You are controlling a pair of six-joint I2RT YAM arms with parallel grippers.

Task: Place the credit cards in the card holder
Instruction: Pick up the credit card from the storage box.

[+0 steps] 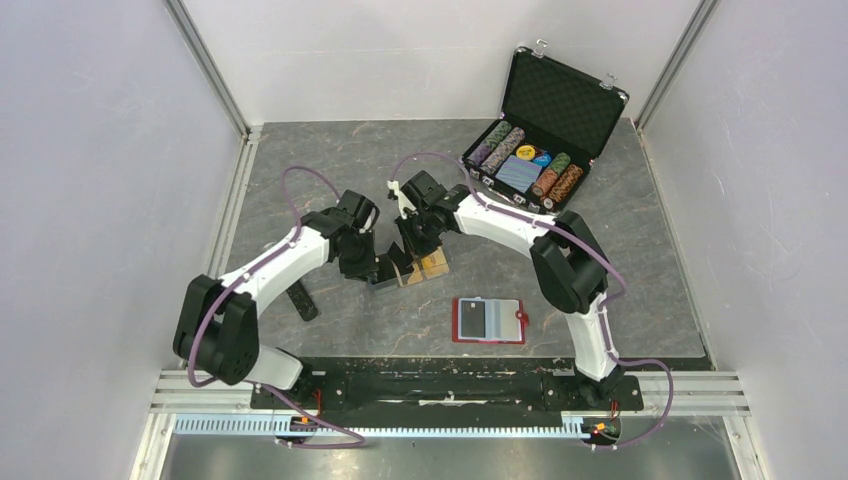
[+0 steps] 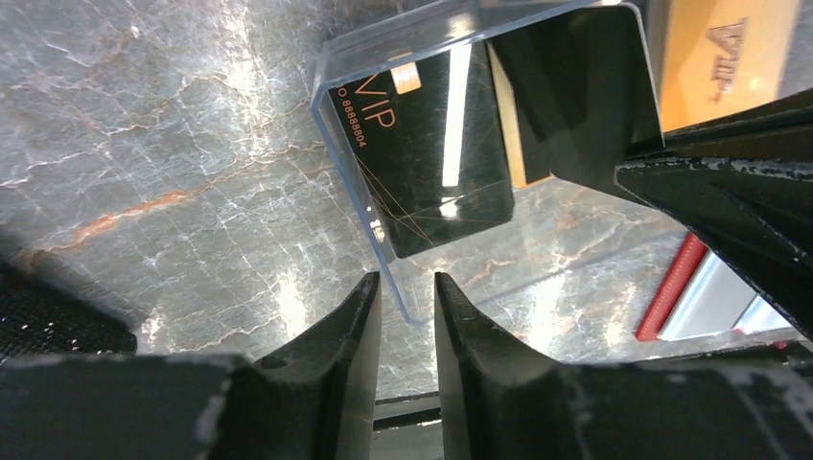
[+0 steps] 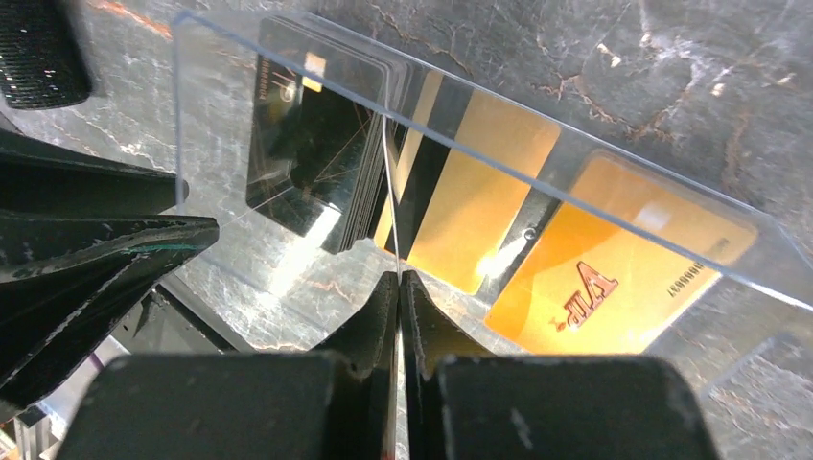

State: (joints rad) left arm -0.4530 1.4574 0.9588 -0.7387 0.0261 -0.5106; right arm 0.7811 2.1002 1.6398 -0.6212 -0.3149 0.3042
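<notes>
A clear tray [image 1: 415, 268] stands mid-table and holds the credit cards: a black stack [image 3: 307, 144], a gold card [image 3: 479, 192] and an orange VIP card [image 3: 614, 278]. My right gripper [image 3: 398, 278] is shut on one thin card [image 3: 391, 172], seen edge-on and rising from the tray. Its colour is hidden. My left gripper [image 2: 407, 292] is open at the tray's near corner [image 2: 407, 302], whose clear wall reaches between the fingertips without being pinched. A black VIP card [image 2: 422, 163] shows through the tray. The red card holder [image 1: 488, 320] lies open and flat, nearer the arm bases.
An open black chip case [image 1: 540, 150] with poker chips and a blue deck sits at the back right. A thick black cylinder [image 1: 303, 300] lies left of the tray. Both grippers [image 1: 395, 262] crowd the tray from either side. Metal rails edge the table.
</notes>
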